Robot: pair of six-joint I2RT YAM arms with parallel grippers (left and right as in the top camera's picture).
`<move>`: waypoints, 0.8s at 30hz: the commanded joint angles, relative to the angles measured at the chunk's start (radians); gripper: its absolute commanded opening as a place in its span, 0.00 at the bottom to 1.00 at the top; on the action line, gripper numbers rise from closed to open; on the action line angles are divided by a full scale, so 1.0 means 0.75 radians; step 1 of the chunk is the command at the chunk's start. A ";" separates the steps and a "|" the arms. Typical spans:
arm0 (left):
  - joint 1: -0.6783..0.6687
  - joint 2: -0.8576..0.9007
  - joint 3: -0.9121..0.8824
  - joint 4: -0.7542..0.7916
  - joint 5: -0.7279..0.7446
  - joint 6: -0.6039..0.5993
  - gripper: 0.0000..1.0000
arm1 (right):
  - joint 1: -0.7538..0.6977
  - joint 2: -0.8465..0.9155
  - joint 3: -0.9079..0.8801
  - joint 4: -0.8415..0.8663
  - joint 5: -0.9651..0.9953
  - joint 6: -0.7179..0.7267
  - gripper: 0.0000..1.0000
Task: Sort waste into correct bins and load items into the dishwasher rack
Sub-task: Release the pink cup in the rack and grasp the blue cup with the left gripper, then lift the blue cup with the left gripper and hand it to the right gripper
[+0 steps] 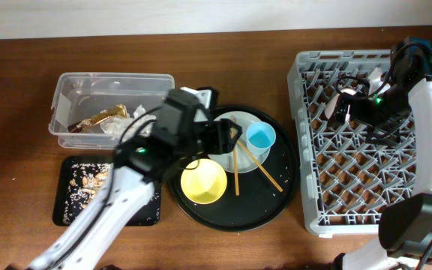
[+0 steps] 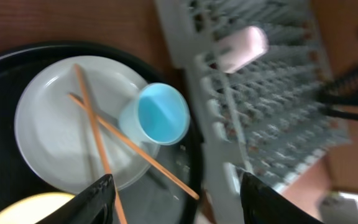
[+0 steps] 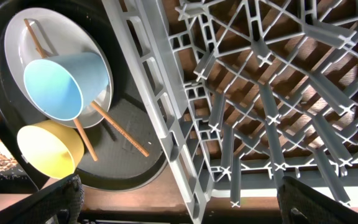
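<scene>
On the round black tray (image 1: 276,196) I count two chopsticks (image 2: 92,118), one blue cup (image 1: 260,137), one plate (image 2: 48,124) and one yellow bowl (image 1: 203,182). To its right I see one dishwasher rack (image 1: 366,187) with one pink cup (image 2: 244,46) in it; to its left, one clear tub (image 1: 111,81) with one gold wrapper (image 1: 100,118) inside, and one shallow black tray (image 1: 66,214)

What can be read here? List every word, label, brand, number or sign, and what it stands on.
None can be read.
The gold-brown wrapper in the clear tub may carry print, but it is too small to tell.
The blue cup, plate and dishwasher rack show no markings.
</scene>
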 commanded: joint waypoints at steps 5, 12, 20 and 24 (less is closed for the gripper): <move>-0.081 0.349 0.013 0.283 -0.207 -0.057 0.45 | 0.007 -0.022 0.009 -0.004 -0.007 -0.005 0.98; -0.158 0.523 0.013 0.457 -0.207 -0.057 0.45 | 0.007 -0.022 0.009 -0.004 -0.007 -0.005 0.98; -0.189 0.547 0.013 0.411 -0.246 -0.057 0.35 | 0.007 -0.022 0.009 -0.003 -0.007 -0.005 0.98; -0.189 0.547 0.013 0.365 -0.253 -0.057 0.24 | 0.007 -0.022 0.009 -0.004 -0.007 -0.005 0.98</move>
